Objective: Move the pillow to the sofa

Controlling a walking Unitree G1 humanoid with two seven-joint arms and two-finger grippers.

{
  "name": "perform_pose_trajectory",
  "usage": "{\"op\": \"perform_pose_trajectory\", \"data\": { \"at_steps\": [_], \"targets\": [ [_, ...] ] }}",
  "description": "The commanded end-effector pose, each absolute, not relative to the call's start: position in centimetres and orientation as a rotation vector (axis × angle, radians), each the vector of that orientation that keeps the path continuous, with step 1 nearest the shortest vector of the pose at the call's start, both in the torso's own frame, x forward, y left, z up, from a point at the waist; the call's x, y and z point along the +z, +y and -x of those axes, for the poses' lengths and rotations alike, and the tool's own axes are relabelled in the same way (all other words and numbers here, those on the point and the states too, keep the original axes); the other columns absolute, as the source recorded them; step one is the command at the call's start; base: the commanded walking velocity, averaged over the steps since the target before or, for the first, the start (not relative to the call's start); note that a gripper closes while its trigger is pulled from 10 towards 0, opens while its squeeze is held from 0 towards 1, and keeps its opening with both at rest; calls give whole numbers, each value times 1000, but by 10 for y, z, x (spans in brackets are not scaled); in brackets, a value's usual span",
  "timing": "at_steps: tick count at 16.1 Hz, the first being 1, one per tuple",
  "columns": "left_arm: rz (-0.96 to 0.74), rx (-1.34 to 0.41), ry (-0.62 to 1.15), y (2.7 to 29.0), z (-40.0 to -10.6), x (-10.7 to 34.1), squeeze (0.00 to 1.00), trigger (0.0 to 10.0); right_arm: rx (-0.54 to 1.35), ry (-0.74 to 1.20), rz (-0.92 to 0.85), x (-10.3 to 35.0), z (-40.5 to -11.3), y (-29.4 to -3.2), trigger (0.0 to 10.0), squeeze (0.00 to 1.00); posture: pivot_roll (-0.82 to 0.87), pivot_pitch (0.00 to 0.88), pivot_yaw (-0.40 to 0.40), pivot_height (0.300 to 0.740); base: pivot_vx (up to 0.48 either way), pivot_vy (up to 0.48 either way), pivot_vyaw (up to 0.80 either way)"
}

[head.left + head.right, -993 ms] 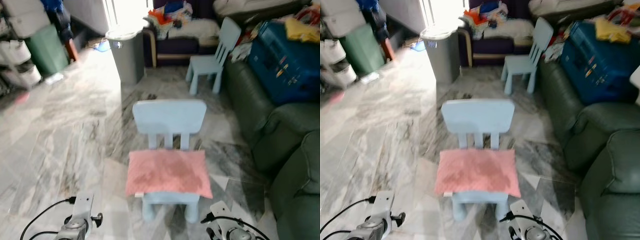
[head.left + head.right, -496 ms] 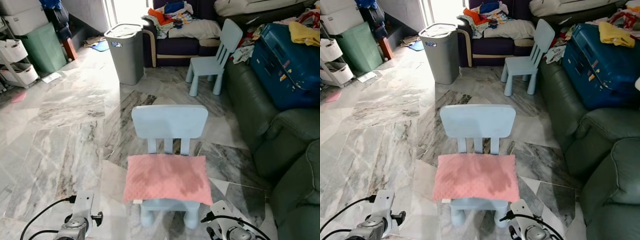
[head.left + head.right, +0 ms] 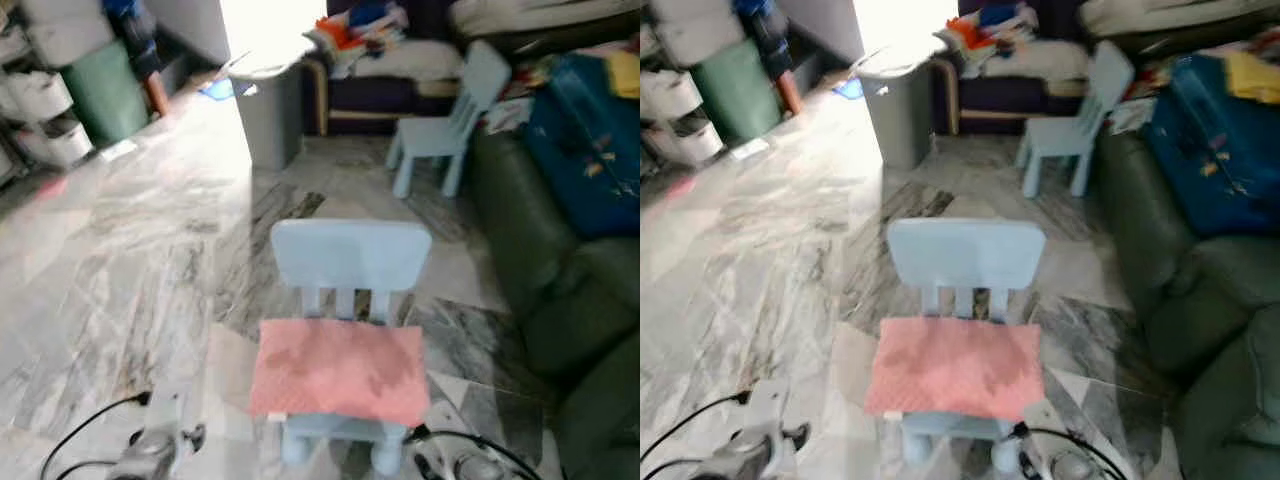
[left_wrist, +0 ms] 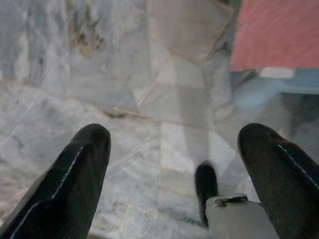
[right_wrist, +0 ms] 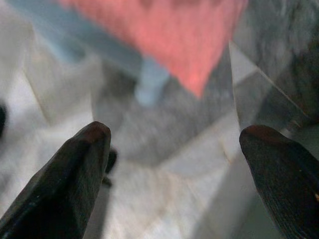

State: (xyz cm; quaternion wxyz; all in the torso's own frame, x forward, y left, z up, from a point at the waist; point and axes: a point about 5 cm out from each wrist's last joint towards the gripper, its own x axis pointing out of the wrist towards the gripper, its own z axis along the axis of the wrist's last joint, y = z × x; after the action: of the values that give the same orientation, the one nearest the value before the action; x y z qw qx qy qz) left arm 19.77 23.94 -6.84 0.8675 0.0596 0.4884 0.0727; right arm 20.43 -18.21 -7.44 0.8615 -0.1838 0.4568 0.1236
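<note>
The left gripper [image 4: 172,164] hangs with its black fingers spread wide above the veined grey marble floor [image 3: 130,230]; the right gripper [image 5: 174,169] is equally wide. At lower centre of the blurred head views, a soft, flat, rectangular pink pillow [image 3: 340,370] lies on the pale blue plastic chair [image 3: 350,255]. The dark green sofa [image 3: 560,300] fills the right edge.

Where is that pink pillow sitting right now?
In the left eye view the pink pillow lies flat on the seat of the near light blue chair, right before the robot, with the dark green sofa off to the right.
</note>
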Motion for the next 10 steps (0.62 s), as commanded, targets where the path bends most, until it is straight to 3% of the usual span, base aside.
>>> {"op": "perform_pose_trajectory", "data": {
  "at_steps": [1, 5, 10],
  "targets": [
    [-113, 133, 986, 232, -210, -63, 0, 10000, 245, 989, 390, -78, -196, -191, 10000, 0, -40, 0, 25, 740, 322, 0, 0],
    [-110, 131, 986, 232, -210, -64, 0, 10000, 246, 989, 391, -78, -196, -191, 10000, 0, -41, 0, 24, 740, 351, 0, 0],
    [-112, 140, 986, 232, -209, -64, 0, 10000, 243, 989, 390, -78, -196, -191, 10000, 0, -41, 0, 25, 740, 0, 0, 0]
  ]
}}
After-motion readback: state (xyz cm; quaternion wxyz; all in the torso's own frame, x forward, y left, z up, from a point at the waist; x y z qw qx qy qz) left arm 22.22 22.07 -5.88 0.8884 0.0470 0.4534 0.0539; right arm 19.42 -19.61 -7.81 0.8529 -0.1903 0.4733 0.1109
